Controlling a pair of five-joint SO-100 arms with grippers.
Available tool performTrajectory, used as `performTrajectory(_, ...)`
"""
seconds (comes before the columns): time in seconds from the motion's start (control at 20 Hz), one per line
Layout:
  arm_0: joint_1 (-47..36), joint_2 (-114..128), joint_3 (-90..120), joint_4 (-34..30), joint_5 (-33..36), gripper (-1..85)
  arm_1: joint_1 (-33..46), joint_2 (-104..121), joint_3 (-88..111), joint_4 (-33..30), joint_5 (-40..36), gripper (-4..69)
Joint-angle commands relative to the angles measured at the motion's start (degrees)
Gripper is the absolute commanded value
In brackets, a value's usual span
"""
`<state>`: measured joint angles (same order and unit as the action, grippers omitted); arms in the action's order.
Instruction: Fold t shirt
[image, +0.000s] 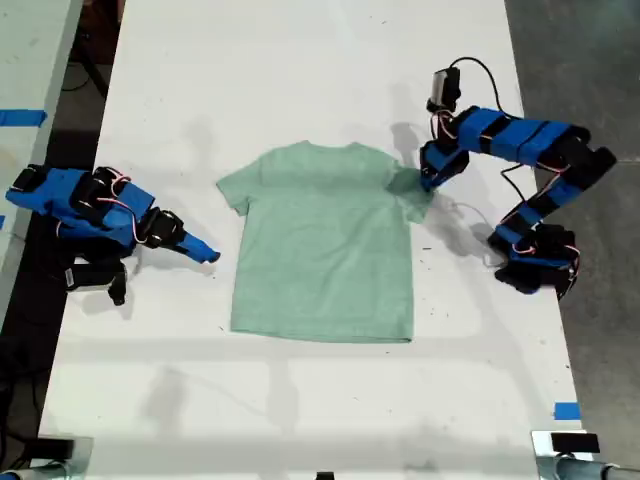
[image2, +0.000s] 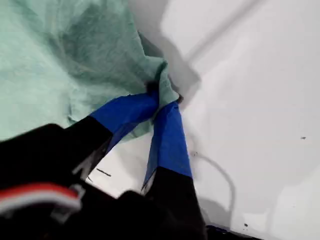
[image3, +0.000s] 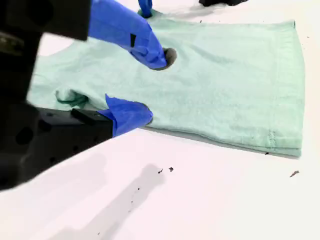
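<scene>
White table (image: 300, 60), dark floor either side. T shirt (image: 325, 245) flat at table centre, neck toward far edge, hem near. My first gripper (image2: 162, 100) at exterior view's right, clenched on bunched sleeve edge (image: 412, 190), cloth pinched between blue fingertips (image2: 172, 112). My second gripper (image3: 150, 85) at exterior view's left, just beside other sleeve, jaws released, holding nothing, clear of cloth.
</scene>
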<state>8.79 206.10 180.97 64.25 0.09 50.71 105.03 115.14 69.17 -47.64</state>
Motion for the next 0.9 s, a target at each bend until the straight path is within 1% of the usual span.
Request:
performTrajectory(0.0,-1.3,0.4,-0.6,0.1,0.4,14.2,-5.5,6.9,-12.6,8.1,1.7,-0.8)
performTrajectory(0.05,-1.3,0.4,-0.6,0.1,0.4,14.2,-8.5,6.5,-18.1,10.5,1.9,-0.8)
performTrajectory(0.15,-1.3,0.4,-0.6,0.1,0.4,14.2,-14.6,2.6,-28.8,13.0,2.3,-0.8)
performTrajectory(0.3,-1.3,0.4,-0.6,0.1,0.4,14.2,-23.5,-6.4,-41.0,13.4,3.0,-0.8)
performTrajectory(0.35,-1.3,0.4,-0.6,0.1,0.4,14.2,-26.4,-9.9,-43.8,12.7,3.3,-0.7)
performTrajectory(0.5,-1.3,0.4,-0.6,0.1,0.4,14.2,-33.4,-19.4,-47.0,7.8,5.3,-0.7)
performTrajectory(0.7,-1.3,0.4,-0.6,0.1,0.4,14.2,-39.0,-32.3,-48.1,0.0,6.6,-0.5)
performTrajectory(0.75,-1.3,0.4,-0.6,0.1,0.4,14.2,-40.1,-35.5,-50.1,-1.0,6.2,-0.5)
performTrajectory(0.8,-1.3,0.4,-0.6,0.1,0.4,14.2,-40.9,-38.7,-53.0,-0.8,6.0,1.8)
performTrajectory(0.85,-1.3,0.4,-0.6,0.1,0.4,14.2,-41.4,-40.8,-55.5,-0.1,5.7,9.2)
